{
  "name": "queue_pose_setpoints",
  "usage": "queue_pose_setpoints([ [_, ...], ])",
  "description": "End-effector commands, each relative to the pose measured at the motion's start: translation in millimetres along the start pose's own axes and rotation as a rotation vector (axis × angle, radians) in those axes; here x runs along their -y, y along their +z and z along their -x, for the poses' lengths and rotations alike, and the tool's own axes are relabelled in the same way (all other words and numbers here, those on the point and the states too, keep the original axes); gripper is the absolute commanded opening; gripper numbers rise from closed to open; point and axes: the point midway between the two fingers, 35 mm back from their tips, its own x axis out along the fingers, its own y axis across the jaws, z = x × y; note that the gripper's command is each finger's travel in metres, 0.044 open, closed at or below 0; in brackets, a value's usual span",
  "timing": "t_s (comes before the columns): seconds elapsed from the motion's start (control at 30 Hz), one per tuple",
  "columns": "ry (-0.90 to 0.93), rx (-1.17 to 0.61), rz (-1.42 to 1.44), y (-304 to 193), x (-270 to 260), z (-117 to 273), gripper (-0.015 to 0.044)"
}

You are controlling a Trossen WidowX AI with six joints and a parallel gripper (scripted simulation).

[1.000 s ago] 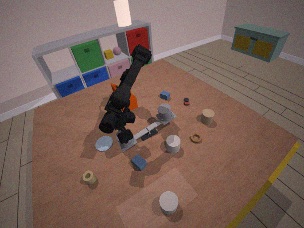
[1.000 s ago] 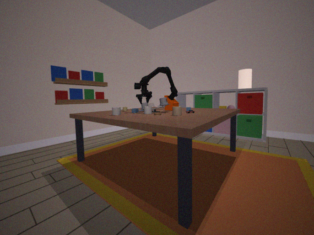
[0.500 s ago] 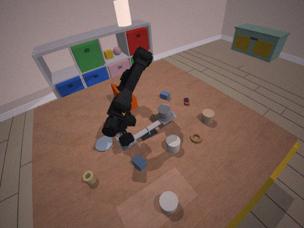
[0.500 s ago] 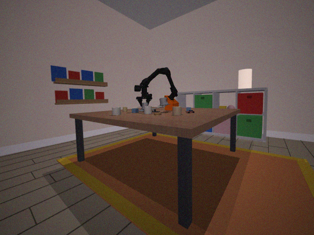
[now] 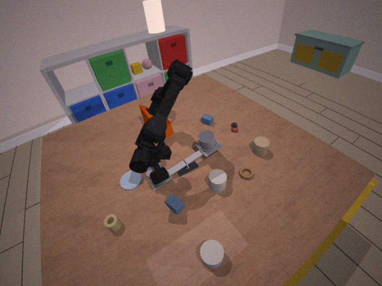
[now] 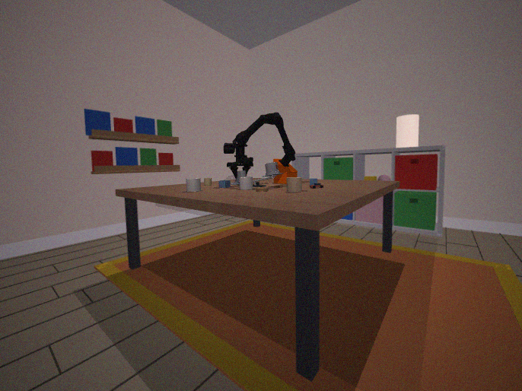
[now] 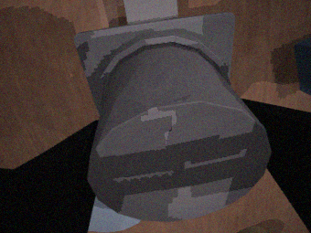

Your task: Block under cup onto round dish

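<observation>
Open around the low cup.
Left to right from the top: the round dish (image 5: 130,180) (image 7: 112,218), then my gripper (image 5: 159,174) (image 6: 242,175) (image 7: 168,116), parted astride the near cup (image 6: 241,173) (image 7: 178,120) on the balance (image 5: 187,162) (image 7: 151,3)'s lower end, then the far cup (image 5: 207,140) (image 6: 271,168), raised. I can't see the block.

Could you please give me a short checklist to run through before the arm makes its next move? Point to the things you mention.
1. Tool (image 5: 158,171) (image 6: 240,177) lined up over the near cup (image 7: 176,161), by the dish: ok, a finger on either side.
2. Tool closed on that cup: not ok, closure not complete.
3. Far cup (image 5: 207,140) (image 6: 271,168) on its own end of the balance (image 5: 187,162): ok, arm away from it.
4. Round dish (image 5: 130,180) (image 7: 110,218) free of any cup standing on it: ok.
5. Block confirmed under the near cup: cannot tell, the cup hides whatever is beneath; the balance's tilt is the clue.
</observation>
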Motion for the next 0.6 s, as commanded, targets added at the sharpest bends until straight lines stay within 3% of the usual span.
queue_pose_setpoints([
  [0.0, 0.001, 0.005, -0.007, 0.8, -1.4, -1.2, 0.0353],
  [0.2, 0.001, 0.005, -0.007, 0.8, -1.4, -1.2, 0.0313],
  [0.57, 0.001, 0.003, -0.007, -0.3, 0.4, 7.5, 0.0025],
])
